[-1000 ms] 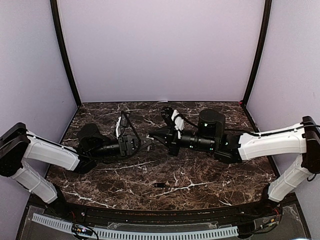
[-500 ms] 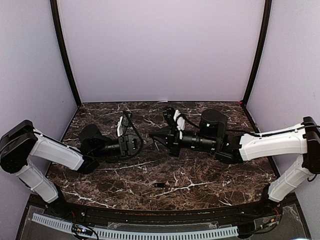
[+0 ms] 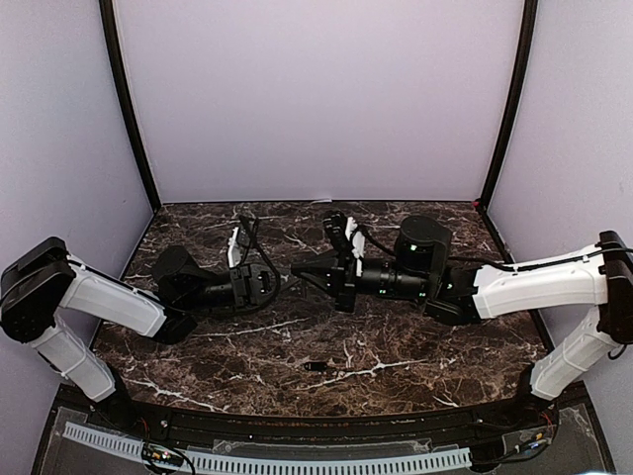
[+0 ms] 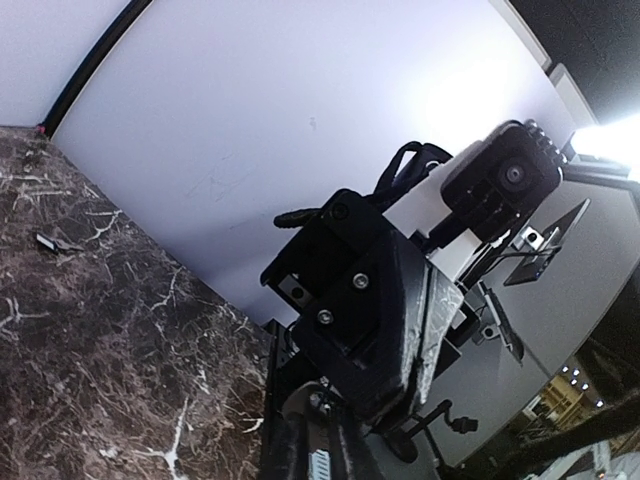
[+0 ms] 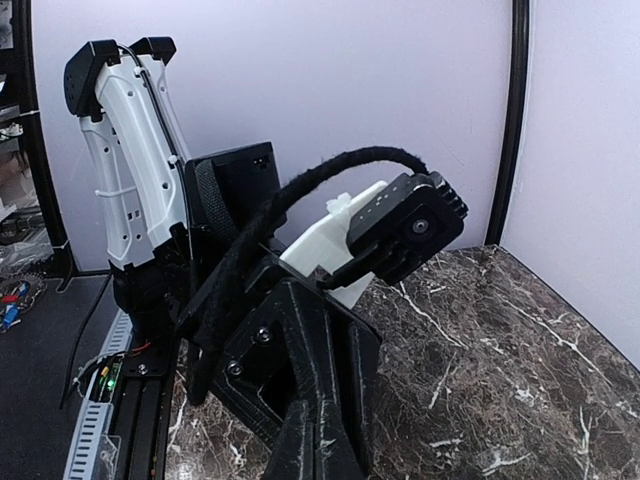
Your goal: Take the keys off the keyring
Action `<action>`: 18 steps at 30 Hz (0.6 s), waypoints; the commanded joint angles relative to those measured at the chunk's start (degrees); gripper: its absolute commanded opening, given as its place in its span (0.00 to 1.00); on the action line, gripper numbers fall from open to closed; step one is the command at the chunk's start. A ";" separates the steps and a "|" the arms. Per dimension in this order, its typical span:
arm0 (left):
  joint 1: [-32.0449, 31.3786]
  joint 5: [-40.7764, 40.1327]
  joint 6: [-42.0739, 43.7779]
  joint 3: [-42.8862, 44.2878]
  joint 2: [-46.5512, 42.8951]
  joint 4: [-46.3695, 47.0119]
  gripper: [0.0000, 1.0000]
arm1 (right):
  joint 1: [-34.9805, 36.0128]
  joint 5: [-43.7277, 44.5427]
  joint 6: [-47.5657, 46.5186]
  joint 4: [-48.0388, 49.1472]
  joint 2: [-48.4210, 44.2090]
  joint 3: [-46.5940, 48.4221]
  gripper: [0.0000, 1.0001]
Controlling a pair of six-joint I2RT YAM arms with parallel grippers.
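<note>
One key (image 3: 318, 367), a tiny dark oblong piece, lies loose on the marble near the front; it also shows in the left wrist view (image 4: 55, 242). My two grippers meet tip to tip above the table's middle. The left gripper (image 3: 284, 280) points right. Its fingers stand close together around a small pale curved piece, the keyring (image 4: 310, 399). The right gripper (image 3: 297, 270) points left, its fingers (image 5: 312, 445) pressed together against the left gripper's tips. Any key on the ring is hidden between the fingers.
The dark marble table (image 3: 415, 346) is closed in by lilac walls on three sides. A white slotted cable tray (image 3: 297, 461) runs along the near edge. Both forearms are held high across the middle.
The left gripper has risen a little. The right gripper has barely moved, staying at the left one's tips. The loose key has not moved.
</note>
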 commanded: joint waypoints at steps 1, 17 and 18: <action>-0.20 1.98 0.19 0.79 -0.66 4.01 0.22 | -0.11 -1.94 2.55 3.70 0.08 -0.14 0.00; -0.83 5.46 2.81 -1.30 -3.61 9.30 0.60 | -0.63 -4.68 8.77 8.48 -2.26 2.05 0.00; -0.87 5.22 3.16 -1.44 -4.08 9.28 0.61 | -0.68 -4.90 9.10 8.78 -2.65 1.92 0.00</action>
